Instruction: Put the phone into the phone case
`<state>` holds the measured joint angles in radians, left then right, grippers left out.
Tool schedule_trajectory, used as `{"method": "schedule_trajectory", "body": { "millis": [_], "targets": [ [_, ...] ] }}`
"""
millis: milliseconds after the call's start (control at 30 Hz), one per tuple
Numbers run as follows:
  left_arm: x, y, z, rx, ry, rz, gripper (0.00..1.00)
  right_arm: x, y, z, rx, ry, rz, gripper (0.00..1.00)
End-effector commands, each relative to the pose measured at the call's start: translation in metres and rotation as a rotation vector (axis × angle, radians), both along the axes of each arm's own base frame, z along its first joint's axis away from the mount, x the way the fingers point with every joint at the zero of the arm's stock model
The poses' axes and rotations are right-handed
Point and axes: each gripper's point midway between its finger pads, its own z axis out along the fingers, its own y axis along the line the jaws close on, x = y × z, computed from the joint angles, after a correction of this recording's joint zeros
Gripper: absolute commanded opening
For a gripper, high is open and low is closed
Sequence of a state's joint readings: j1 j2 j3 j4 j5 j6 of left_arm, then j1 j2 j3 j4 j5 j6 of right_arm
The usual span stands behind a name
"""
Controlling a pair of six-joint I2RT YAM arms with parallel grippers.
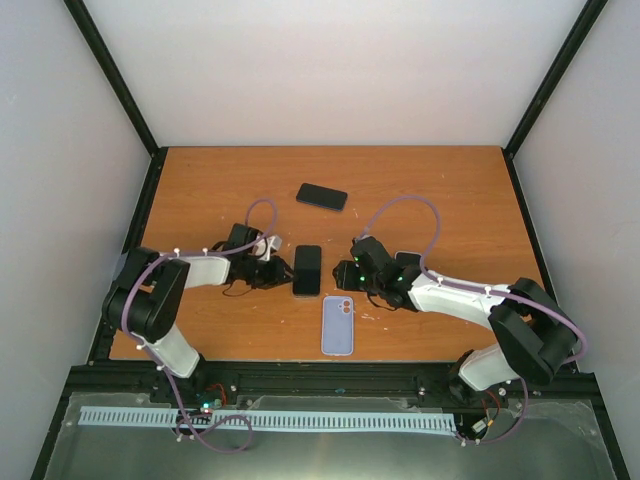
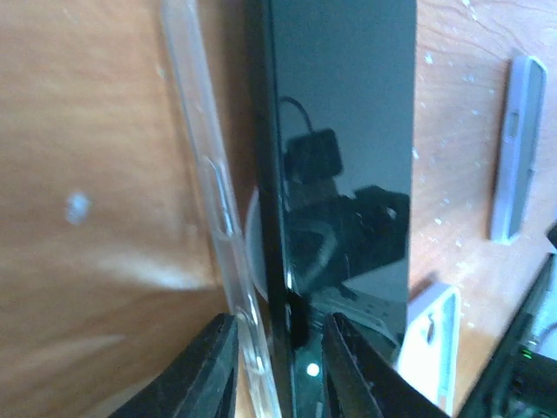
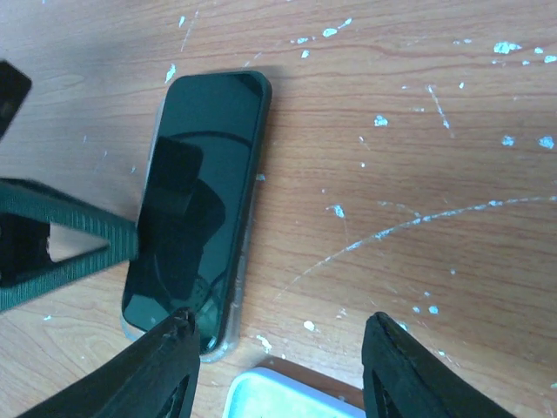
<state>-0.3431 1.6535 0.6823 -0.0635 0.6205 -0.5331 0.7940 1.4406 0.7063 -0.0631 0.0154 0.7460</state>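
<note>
A lavender cover (image 1: 337, 328) lies nearest the arms on the wooden table (image 1: 450, 200), untouched. Just beyond it, both grippers flank the black phone (image 1: 307, 270), which lies screen up at the table's centre, resting in or on a clear case (image 2: 218, 200) whose rim shows along its left side and near corner.

From the left, the left gripper (image 2: 280, 366) has its fingers drawn in close, straddling the case's side wall and the phone's left edge. Whether they are actually pinching cannot be told. From the right, the right gripper (image 3: 280, 324) hovers with its fingers spread wide and nothing between them but bare wood; its left fingertip is over the phone's near corner.

The step in hand appears to be seating the phone in the clear case. The rim stands slightly off the phone's left edge, so that side looks not yet snapped home. The next move likely calls for steady downward or inward pressure along that edge while the case is kept from sliding.

Farther back, a second black phone (image 1: 321, 196) lies alone, well apart from both arms.
</note>
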Motion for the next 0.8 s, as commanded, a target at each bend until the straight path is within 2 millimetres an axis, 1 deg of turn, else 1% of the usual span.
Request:
{"method": "schedule_trajectory", "body": {
  "millis": [0, 33, 100, 200, 300, 400, 567, 700, 767],
  "targets": [
    [-0.004, -0.023, 0.03, -0.166, -0.03, -0.029, 0.28, 0.016, 0.007, 0.011, 0.0, -0.046, -0.009, 0.51],
    [-0.003, -0.021, 0.031, -0.158, -0.036, -0.015, 0.28, 0.018, 0.011, 0.01, -0.001, -0.048, 0.003, 0.5],
    [0.004, -0.012, 0.033, -0.106, -0.062, 0.036, 0.32, 0.024, 0.02, 0.01, -0.001, -0.052, 0.02, 0.48],
    [0.015, 0.006, 0.041, -0.072, -0.097, 0.112, 0.45, 0.033, 0.03, 0.006, -0.018, -0.051, 0.035, 0.46],
    [0.027, 0.018, 0.053, -0.075, -0.151, 0.154, 0.47, 0.041, 0.039, -0.001, -0.024, -0.043, 0.041, 0.46],
    [0.036, 0.02, 0.057, -0.058, -0.181, 0.158, 0.51, 0.05, 0.045, -0.008, -0.033, -0.04, 0.038, 0.45],
    [0.045, 0.017, 0.058, -0.104, -0.18, 0.163, 0.51, 0.063, 0.051, -0.021, -0.051, -0.016, 0.038, 0.41],
    [0.05, 0.014, 0.052, -0.108, -0.181, 0.146, 0.51, 0.069, 0.052, -0.03, -0.051, -0.002, 0.032, 0.41],
    [0.051, 0.014, 0.048, -0.102, -0.176, 0.138, 0.51, 0.071, 0.055, -0.034, -0.048, 0.007, 0.044, 0.4]
  ]
}}
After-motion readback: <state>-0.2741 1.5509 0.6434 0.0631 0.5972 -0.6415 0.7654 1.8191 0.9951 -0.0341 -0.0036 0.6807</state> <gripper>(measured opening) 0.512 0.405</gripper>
